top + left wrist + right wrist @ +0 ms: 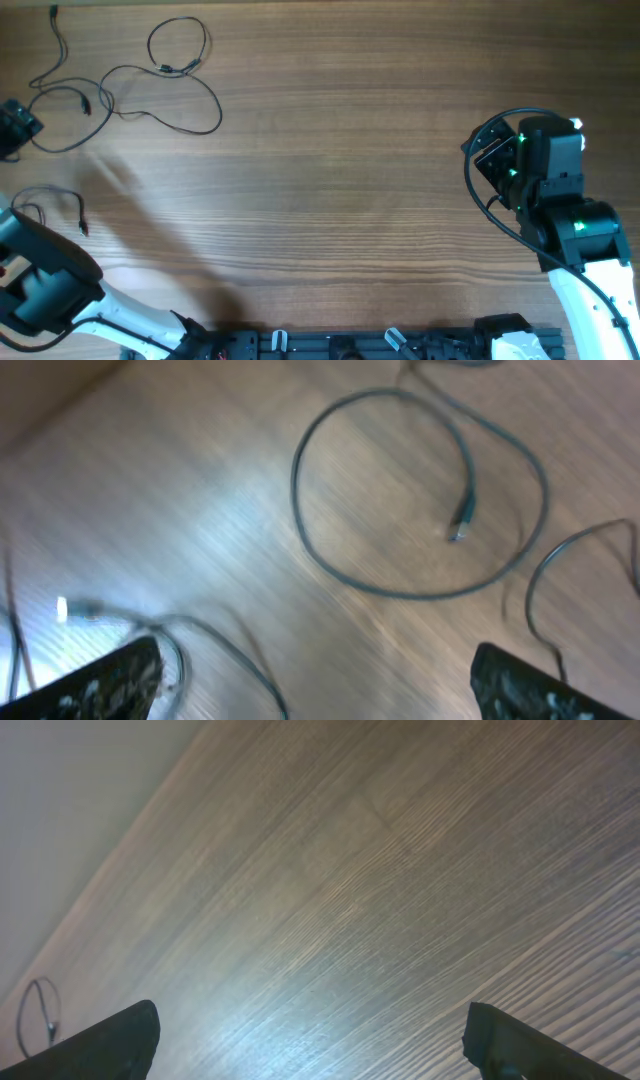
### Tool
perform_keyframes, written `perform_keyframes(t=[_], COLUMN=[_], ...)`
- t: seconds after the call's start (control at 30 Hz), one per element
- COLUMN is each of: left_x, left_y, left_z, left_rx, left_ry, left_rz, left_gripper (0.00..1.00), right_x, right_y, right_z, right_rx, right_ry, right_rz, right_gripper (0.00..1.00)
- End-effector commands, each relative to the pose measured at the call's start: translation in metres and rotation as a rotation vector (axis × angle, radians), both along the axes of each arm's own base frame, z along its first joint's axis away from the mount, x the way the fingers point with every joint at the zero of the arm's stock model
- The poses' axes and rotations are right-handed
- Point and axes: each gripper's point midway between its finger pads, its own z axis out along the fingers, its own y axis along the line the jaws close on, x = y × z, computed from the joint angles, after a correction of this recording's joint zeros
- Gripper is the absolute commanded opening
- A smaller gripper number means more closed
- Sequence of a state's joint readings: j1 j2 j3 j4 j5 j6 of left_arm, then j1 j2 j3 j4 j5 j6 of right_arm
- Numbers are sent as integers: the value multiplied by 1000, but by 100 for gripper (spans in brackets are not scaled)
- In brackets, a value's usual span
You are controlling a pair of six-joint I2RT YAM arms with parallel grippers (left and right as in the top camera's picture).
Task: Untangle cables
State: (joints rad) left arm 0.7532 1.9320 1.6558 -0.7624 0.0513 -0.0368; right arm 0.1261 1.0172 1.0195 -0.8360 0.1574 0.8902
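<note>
The left tool (320, 695) hangs released over the far left edge of the tabletop (360, 150), its jaws spread wide with nothing between them. Right under it lie the cables (178, 68): thin black cords spread in loose loops across the upper left corner, one curling round on itself with its small plug end (462, 518) resting inside the ring. A further loop lies apart, nearer the left arm's base. The right tool (310, 1045) is well away on the right side, jaws just as wide and empty, above bare wood.
</note>
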Motion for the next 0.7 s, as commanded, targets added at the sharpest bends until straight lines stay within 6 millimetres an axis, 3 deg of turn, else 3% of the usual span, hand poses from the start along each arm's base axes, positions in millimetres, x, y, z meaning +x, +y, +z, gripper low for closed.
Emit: perform_keyframes(t=[0.0, 0.1, 0.27, 0.47, 0.67], left_x=[-75, -118, -115, -171, -183], left_y=[36, 42, 36, 26, 28], left_z=[-14, -23, -63, -111, -131], left_rx=[120, 133, -114, -214, -210], left_ry=[212, 307, 205, 252, 228], left_rz=[543, 745, 735, 933, 972], left_gripper=[100, 100, 100, 100, 99], right_x=[1, 3, 3, 6, 8], right_y=[0, 0, -1, 0, 0], right_z=[-1, 0, -1, -8, -14], right_rx=[-74, -89, -98, -128, -127], right_ry=[12, 6, 14, 42, 60], right_rz=[79, 94, 100, 133, 134], right_gripper=[100, 100, 100, 100, 100])
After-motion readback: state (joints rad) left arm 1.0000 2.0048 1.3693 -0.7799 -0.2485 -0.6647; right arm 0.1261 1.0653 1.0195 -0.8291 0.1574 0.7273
